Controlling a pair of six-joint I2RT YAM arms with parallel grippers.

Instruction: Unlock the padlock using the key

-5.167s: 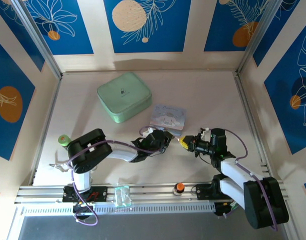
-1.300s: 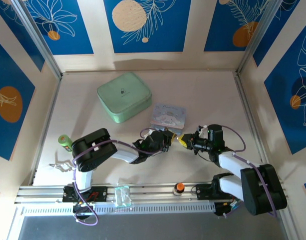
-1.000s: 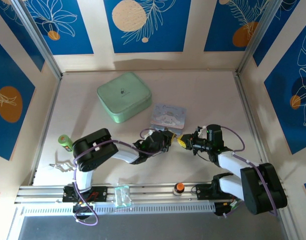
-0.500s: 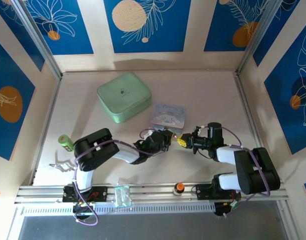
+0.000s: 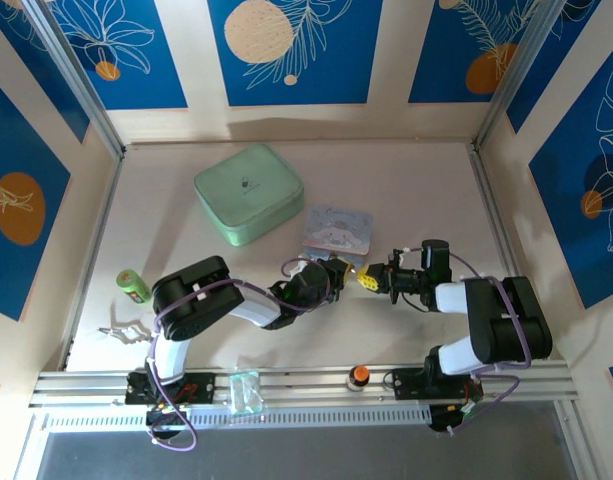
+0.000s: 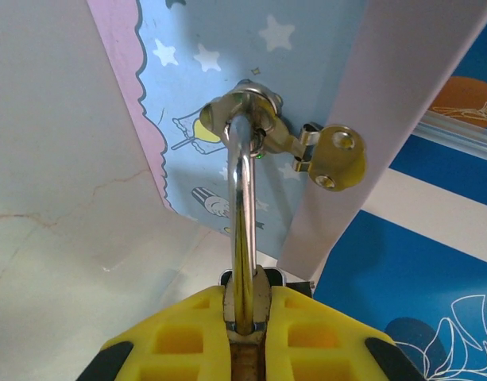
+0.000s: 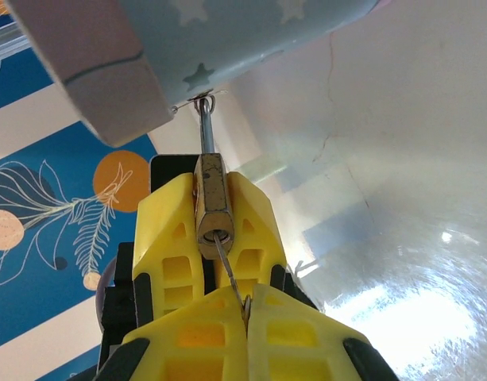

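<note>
Where the two arms meet at mid-table, room is tight on the far side only: the pale blue tin [image 5: 336,228] lies just beyond the fingertips, and in the right wrist view its near rim sits just beside the far end of the padlock's loop. Bare table [image 5: 426,180] spreads to the right as far as the aluminium rail [image 5: 498,235] at the foot of the right wall. A strip of it also lies open between the grippers and the front rail [image 5: 306,382], where the orange-topped knob [image 5: 359,374] sits. The green tin [image 5: 248,192] stands well apart to the far left, and a small green cylinder [image 5: 133,285] lies near the left wall. The left gripper [image 6: 243,305] is closed narrow on the padlock [image 7: 210,198], its yellow fingers pinching the brass body from both sides. The silvery shackle [image 6: 241,198] juts out ahead of them toward the tin and is hooked through the metal clasp on the tin's side. The right gripper [image 7: 247,305] is pressed fully together on the key [image 7: 229,271], a thin silvery sliver that runs from its fingertips into the keyhole end of the padlock. Whether the shackle has sprung free of the body cannot be told.
</note>
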